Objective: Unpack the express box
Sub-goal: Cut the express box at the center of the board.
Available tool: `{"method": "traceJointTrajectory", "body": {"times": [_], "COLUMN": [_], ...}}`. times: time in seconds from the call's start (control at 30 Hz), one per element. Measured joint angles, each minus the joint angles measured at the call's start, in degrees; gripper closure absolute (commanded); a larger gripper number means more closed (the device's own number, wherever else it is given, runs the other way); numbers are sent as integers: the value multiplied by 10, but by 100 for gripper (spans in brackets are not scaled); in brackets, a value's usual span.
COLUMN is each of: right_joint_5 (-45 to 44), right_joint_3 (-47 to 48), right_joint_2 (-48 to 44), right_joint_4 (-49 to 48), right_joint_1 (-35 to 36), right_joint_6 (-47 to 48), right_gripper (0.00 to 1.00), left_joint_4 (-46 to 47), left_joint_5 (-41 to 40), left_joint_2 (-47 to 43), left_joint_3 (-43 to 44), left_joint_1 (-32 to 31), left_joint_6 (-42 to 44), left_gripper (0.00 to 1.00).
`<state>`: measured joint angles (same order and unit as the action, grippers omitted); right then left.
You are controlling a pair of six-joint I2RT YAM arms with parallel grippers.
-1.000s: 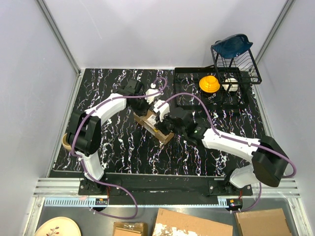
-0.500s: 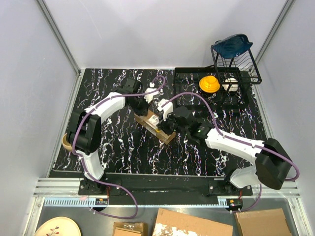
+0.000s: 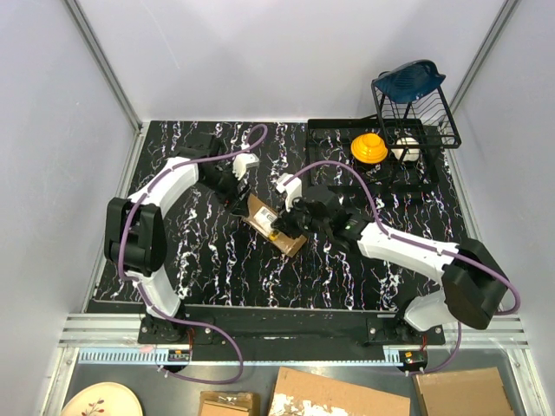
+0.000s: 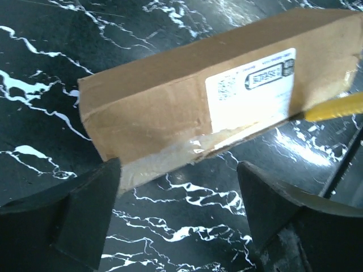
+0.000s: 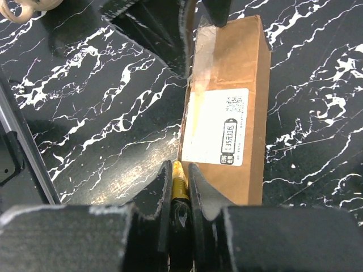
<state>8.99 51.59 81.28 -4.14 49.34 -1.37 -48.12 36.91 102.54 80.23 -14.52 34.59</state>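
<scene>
Box (image 3: 270,224) lies flat on the tabletop (image 3: 199,260), about mid, diagonal in the top view, between the two arms. Brown carton, flaps shut, clear tape along the seam. White label (image 5: 218,127) sits on the upper face.

L tool (image 4: 177,170): released, fingers (image 4: 85,215) spread wide, at the box's far-left end. In the L wrist view that end sits just past the fingertips and neither finger touches the cardboard.

R tool (image 5: 178,167): clenched on the knife (image 5: 180,184), yellow body pinched between both fingers. It sits at the box's near-right end. Knife tip is against the box's long side, at the taped edge just below the label. Same yellow tip shows in the L wrist view, meeting the box edge by the label corner. Can't tell whether the blade is into the tape or only touching it.

Other stuff:
- Black wire tray (image 3: 329,173) at the tabletop's back right, well apart from the box.
- Dish rack (image 3: 434,113) next to it, with a blue bowl (image 3: 412,78) on top.
- Yellow item (image 3: 369,147) sits by the rack.
- Flat cardboard pieces (image 3: 338,399) and a plate (image 3: 100,400) lie below the near rail, off the tabletop.
</scene>
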Motion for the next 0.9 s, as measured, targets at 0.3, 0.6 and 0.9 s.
{"method": "traceJointTrajectory", "body": {"times": [0.3, 0.6, 0.9], "right_joint_5": [25, 25, 30], "right_joint_3": [11, 35, 60], "right_joint_2": [19, 23, 22], "right_joint_4": [8, 35, 66], "right_joint_1": [-4, -16, -26], "right_joint_6": [-16, -6, 7], "right_gripper": [100, 100, 100], "left_joint_4": [-82, -97, -96], "left_joint_5": [110, 133, 134], "left_joint_2": [-22, -20, -20], "left_joint_3": [-21, 18, 21], "left_joint_1": [-6, -6, -7], "left_joint_6": [112, 120, 113], "left_gripper": [1, 1, 1]}}
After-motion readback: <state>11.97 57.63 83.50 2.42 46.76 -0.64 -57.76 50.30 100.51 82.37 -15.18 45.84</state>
